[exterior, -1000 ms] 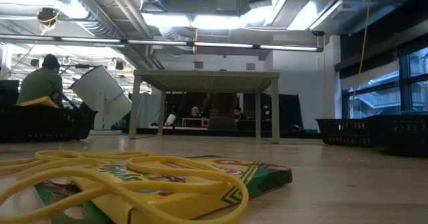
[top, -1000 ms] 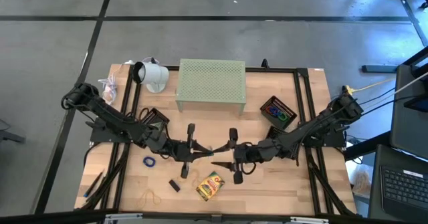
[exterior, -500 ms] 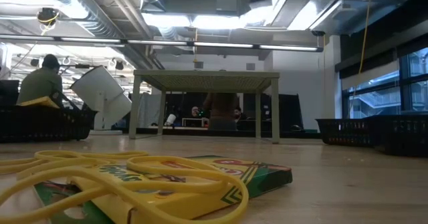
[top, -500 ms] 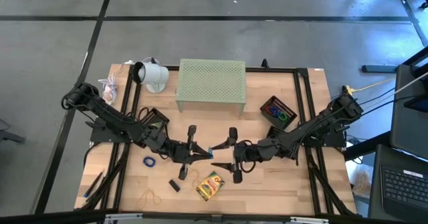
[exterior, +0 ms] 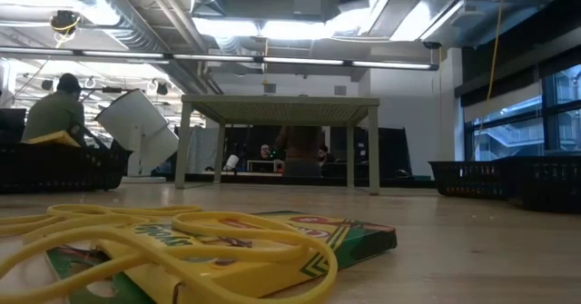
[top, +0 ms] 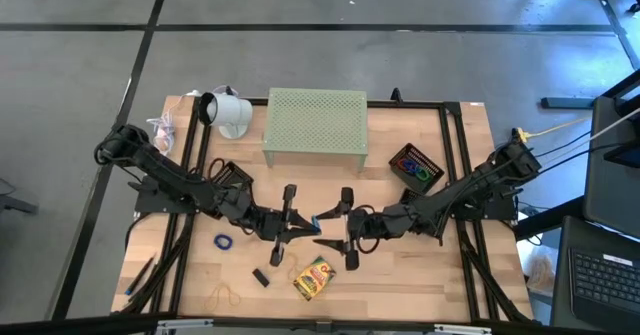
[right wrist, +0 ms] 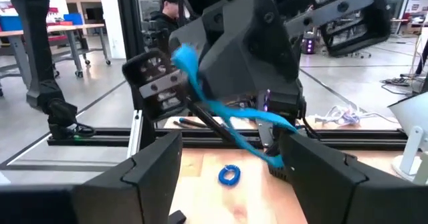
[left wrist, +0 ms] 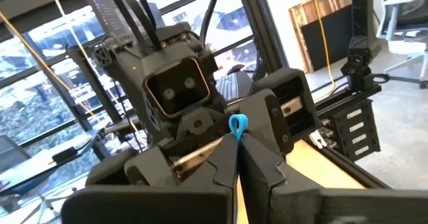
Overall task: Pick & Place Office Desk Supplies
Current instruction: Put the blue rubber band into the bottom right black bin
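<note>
Both grippers meet tip to tip above the table's middle, pointing level at each other. My left gripper (top: 306,226) is shut on a thin blue band (right wrist: 221,107). My right gripper (right wrist: 234,177) stands open, only one finger near the band's lower end. On the wood below lie a blue clip ring (right wrist: 229,175), a yellow-green crayon box (top: 314,278) with a yellow rubber band (exterior: 182,240) over it, a small black piece (top: 260,277) and a tan rubber band (top: 224,295). My left gripper pinches the blue band between its two shut fingers, a small loop of it (left wrist: 237,124) standing out past the fingertips. The fingers come level from the table's left. The band is lifted clear of the table. It trails slanting down to my right gripper's finger (right wrist: 314,177); whether it touches, I cannot tell.
A pale green perforated stand (top: 315,125) stands at the far middle, a white lamp head (top: 228,113) to its left. A black mesh tray (top: 416,167) with coloured rings sits far right; another tray (top: 232,178) sits left. People sit in the room beyond.
In the high view a bit of the blue band now shows between the two grippers' tips, where none showed a second ago. Both arms have otherwise stayed in place.
</note>
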Action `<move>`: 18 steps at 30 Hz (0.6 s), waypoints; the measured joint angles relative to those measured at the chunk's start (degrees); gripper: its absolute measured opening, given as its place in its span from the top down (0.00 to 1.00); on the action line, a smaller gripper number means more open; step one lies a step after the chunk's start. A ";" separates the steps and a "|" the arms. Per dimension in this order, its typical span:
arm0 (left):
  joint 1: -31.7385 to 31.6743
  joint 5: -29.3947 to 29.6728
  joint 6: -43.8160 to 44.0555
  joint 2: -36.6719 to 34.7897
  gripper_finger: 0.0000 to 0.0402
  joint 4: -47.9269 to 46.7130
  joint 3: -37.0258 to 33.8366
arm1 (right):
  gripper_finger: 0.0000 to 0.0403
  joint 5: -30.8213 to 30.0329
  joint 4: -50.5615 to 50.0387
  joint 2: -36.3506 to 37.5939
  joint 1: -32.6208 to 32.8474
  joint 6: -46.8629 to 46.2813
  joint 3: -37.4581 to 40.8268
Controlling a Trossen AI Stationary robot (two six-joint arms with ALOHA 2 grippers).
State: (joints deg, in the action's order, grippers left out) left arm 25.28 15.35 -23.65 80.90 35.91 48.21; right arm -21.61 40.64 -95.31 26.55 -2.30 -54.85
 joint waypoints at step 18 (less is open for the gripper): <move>-1.94 1.72 0.24 -0.02 0.99 0.13 0.00 | 0.52 2.15 0.92 -0.41 -0.66 0.32 0.00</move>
State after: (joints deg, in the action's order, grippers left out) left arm 23.34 17.07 -23.42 80.88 36.04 48.21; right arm -19.45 41.56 -95.72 25.89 -1.98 -54.85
